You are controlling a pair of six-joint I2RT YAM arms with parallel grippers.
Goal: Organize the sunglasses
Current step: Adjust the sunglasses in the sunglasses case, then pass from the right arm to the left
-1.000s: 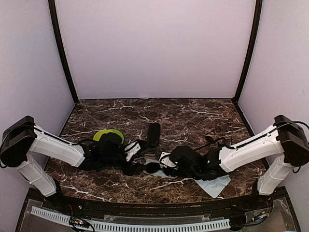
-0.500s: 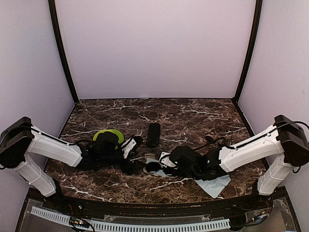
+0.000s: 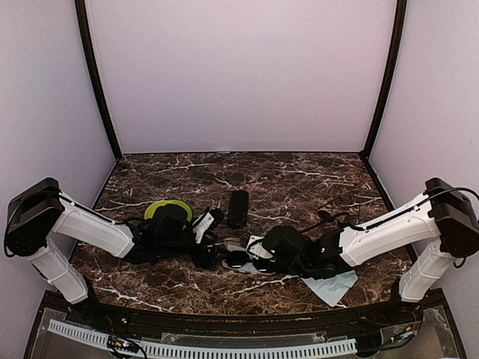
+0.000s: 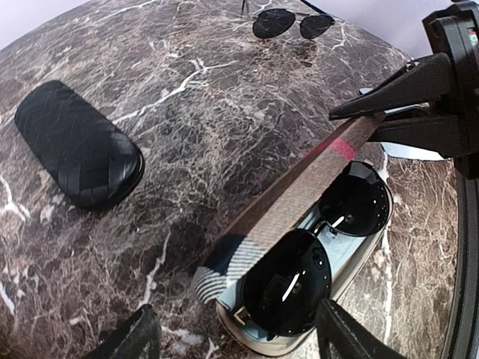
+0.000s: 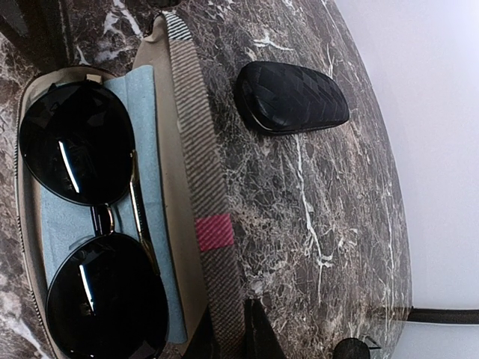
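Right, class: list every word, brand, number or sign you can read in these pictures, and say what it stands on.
No text can be read anywhere in these views.
On the striped case lid: only a pink patch, blank, no lettering.
On the black woven case: no logo or label shows.
On the sunglasses in the open case: no marking legible on lenses or frame.

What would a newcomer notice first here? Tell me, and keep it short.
The open striped case at front centre, round dark sunglasses lying inside on blue lining, its lid pinched by the right pincer. Behind it lies a closed black woven case; a second pair of sunglasses sits bare on the marble farther right.
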